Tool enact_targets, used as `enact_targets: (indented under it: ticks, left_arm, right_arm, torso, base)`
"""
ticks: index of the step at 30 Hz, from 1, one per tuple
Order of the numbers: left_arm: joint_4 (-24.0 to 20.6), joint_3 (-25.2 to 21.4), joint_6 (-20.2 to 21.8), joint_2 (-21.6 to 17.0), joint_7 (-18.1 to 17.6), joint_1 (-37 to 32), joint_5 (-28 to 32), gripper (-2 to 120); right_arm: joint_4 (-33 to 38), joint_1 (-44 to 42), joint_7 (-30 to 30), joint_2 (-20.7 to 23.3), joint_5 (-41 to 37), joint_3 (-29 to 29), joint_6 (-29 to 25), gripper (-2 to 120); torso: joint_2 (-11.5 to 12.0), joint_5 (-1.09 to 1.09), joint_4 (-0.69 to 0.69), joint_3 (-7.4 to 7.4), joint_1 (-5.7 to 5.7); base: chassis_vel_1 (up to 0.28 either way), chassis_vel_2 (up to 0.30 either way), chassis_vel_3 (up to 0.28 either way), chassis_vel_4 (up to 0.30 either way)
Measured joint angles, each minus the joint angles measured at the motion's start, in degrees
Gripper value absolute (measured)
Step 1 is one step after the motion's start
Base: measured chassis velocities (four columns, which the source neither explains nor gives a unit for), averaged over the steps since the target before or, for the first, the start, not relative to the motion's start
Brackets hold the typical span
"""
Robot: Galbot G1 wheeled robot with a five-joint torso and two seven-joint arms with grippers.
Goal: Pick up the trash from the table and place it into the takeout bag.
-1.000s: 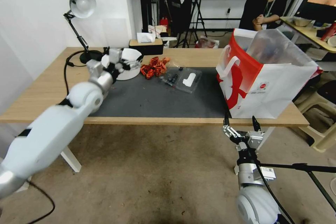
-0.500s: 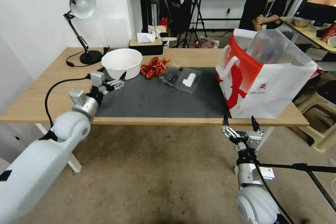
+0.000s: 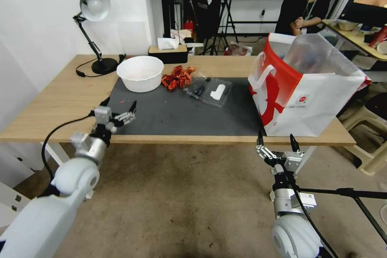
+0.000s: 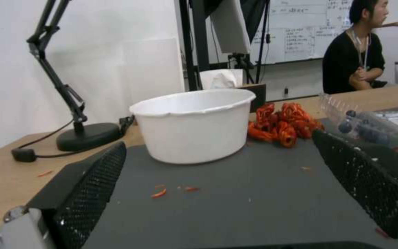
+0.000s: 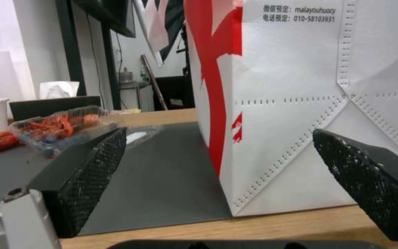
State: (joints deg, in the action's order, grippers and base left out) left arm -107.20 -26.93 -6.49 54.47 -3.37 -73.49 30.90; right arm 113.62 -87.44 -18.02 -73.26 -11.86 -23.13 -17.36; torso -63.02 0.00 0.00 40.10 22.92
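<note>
Taking the white bowl [image 3: 140, 73] as the landmark and reading from the left: one black desk lamp [image 3: 93, 32] stands just behind and to the left of it on the bench [image 3: 52, 105], and the left pincer [image 3: 119, 109] hangs in front of the bowl, over the near left corner of the grey mat [image 3: 177, 117], fingers spread apart and holding nothing. From that pincer the bowl lies straight ahead and farther in, its round mouth facing up, so no long axis matters; the left arm is plainly the nearer one. To the right of the bowl lies one heap of red scraps [image 3: 177, 77], then one clear plastic tray [image 3: 210, 90] with dark bits inside. Well to the right of the bowl stands the one takeout bag [image 3: 306, 88], upright and open on top. The right pincer [image 3: 277, 140] waits off the bench's front edge, higher than its top, just before the bag, fingers apart and empty.
</note>
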Motion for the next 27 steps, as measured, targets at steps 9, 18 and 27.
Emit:
enact_targets:
  ticks: [9,18,27]
  left_arm:
    - [-1.7,-2.5,-3.0,3.1,0.8,-5.8,-3.3,100]
    - [-1.5,-3.9,-6.0,5.6,1.6,-9.4,-4.5,100]
    - [-0.8,-4.6,-8.3,7.0,2.2,-11.4,-5.1,100]
  right_arm:
    - [-0.1,0.4,0.2,0.0,0.0,0.2,0.4,100]
    - [-0.3,0.7,0.4,-0.1,0.0,0.4,0.7,100]
    - [-0.8,0.8,1.0,-0.4,0.6,0.7,0.7,100]
  torso:
    - [0.0,0.0,0.0,0.0,0.0]
    - [0.0,0.01,0.0,0.0,0.0]
    - [0.0,0.0,0.0,0.0,0.0]
  base:
    - [0.0,0.0,0.0,0.0]
    - [0.0,0.0,0.0,0.0]
    - [0.0,0.0,0.0,0.0]
